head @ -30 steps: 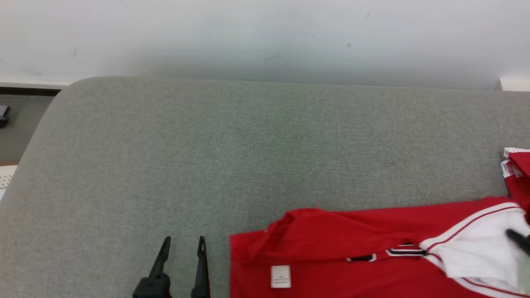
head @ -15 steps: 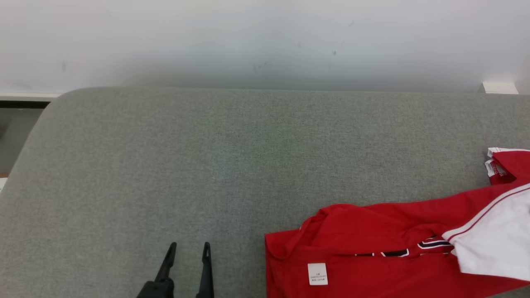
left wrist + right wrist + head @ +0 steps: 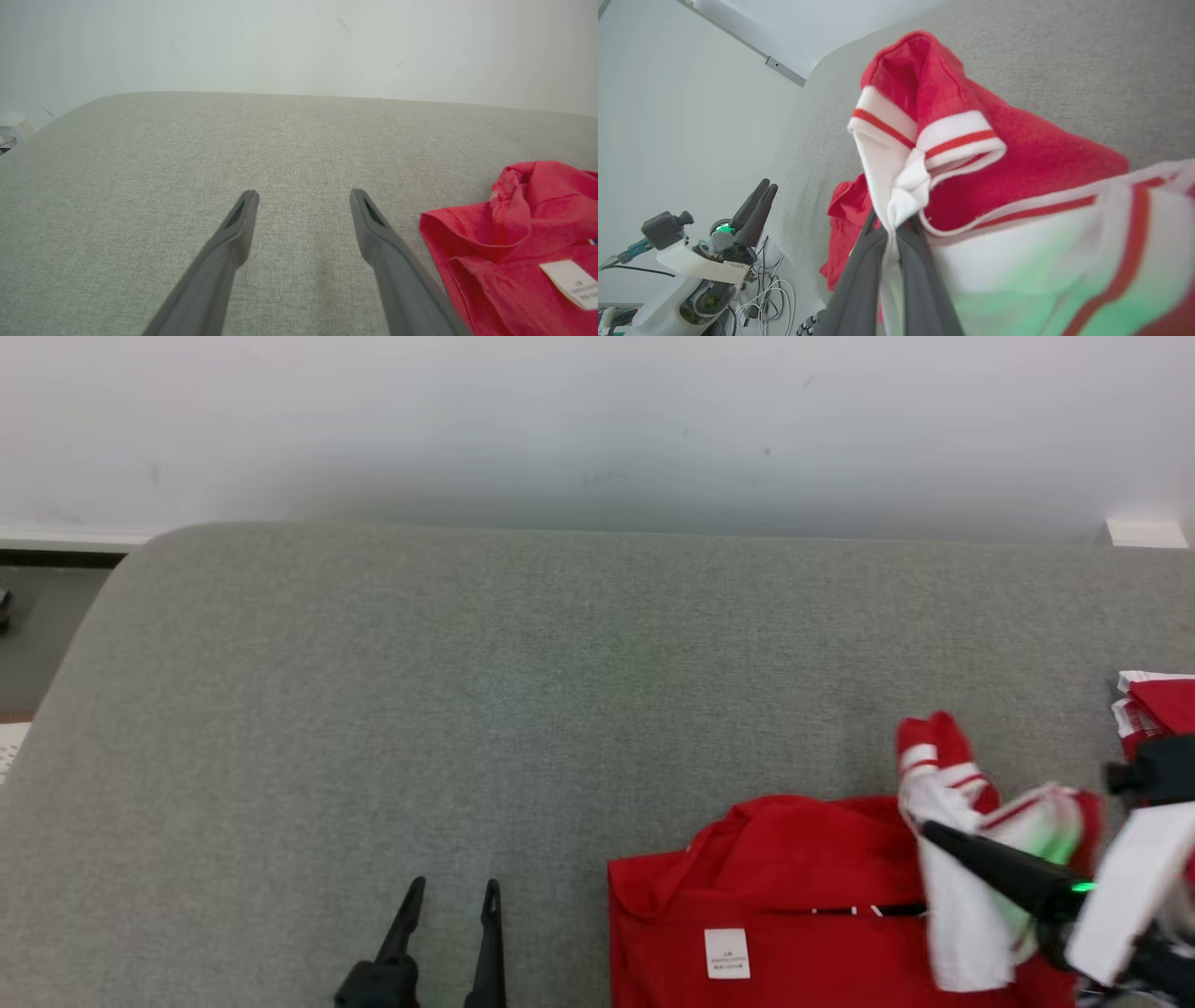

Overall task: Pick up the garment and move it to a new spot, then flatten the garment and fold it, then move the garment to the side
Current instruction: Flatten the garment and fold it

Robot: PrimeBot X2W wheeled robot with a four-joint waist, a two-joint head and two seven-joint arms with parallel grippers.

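On the grey cushion (image 3: 448, 691) the red jersey (image 3: 794, 887) lies at the near right part, with its white label (image 3: 727, 953) facing up close to the cushion's front edge. The right gripper (image 3: 926, 831) is closed tight on the white sleeve (image 3: 920, 140) with the red-striped cuff and holds it lifted above the cushion. The left gripper (image 3: 453, 889) is over the cushion's near middle, just beside the jersey, its fingers spread wide and holding nothing.
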